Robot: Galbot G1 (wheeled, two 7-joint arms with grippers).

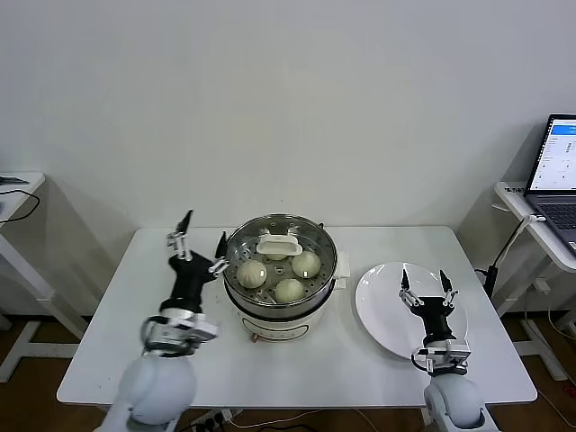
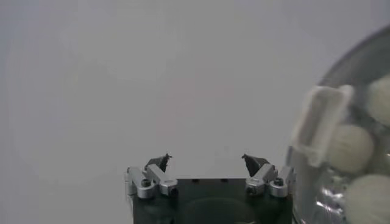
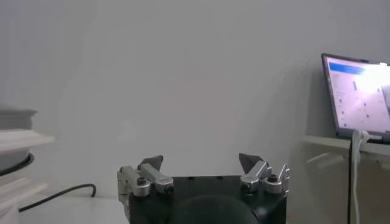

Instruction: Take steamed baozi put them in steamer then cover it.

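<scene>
Nearest the head camera, the left gripper (image 1: 205,232) stands over the white table (image 1: 108,360) with its fingers spread wide and nothing between them, just to the left of the steamer (image 1: 280,279). Its inner fingertip sits close to the steamer's rim; whether it touches cannot be told. The right gripper (image 1: 425,281) hovers above the flat white plate (image 1: 382,310) on the robot's right, jaws likewise wide and empty, well apart from the steamer.

The steamer sits mid-table on its white pot base. The glass cover (image 1: 280,247) lies on it, its cream handle (image 1: 278,244) uppermost. Through the glass three baozi (image 1: 290,290) show plainly; a fourth, behind the handle, is mostly hidden.

Bare tabletop lies in front of the steamer and to the left of the left arm. The plate reaches close to the table's right front edge. A laptop (image 1: 558,171) stands on a side desk farther right, cut off by the frame.

In the left wrist view the cover's handle (image 2: 320,125) and buns are blurred and cropped at the edge. The right wrist view shows the laptop (image 3: 359,97) and a sliver of the steamer.
</scene>
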